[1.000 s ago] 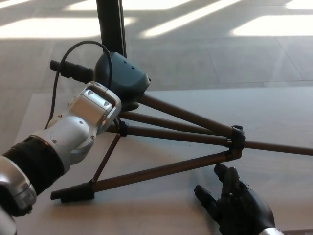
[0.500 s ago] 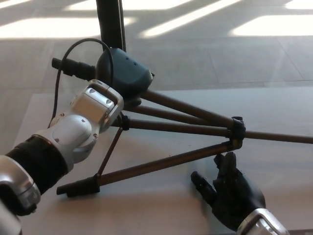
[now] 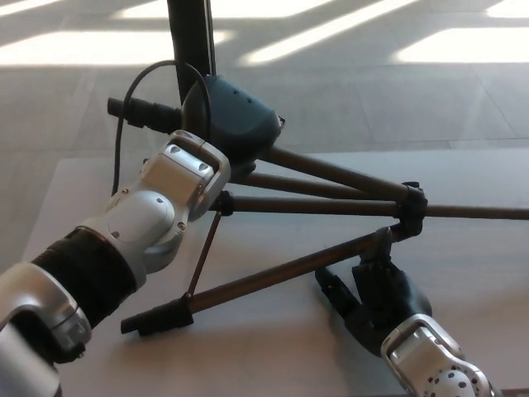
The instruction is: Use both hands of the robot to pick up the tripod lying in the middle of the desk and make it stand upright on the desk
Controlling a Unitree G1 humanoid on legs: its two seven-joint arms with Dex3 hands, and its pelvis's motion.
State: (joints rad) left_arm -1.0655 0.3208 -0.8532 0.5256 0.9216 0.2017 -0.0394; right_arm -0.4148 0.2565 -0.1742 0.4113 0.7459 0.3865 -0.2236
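Since a second ago my right hand (image 3: 376, 294) has slid up to the tripod (image 3: 331, 203), fingers spread open, their tips reaching over its lower leg. My left hand (image 3: 178, 186) sits at the head end; whether its fingers are closed I cannot tell. The tripod lies partly raised over the tabletop (image 3: 479, 273). I judge the lift underway; next I should cup that leg and tilt upward.
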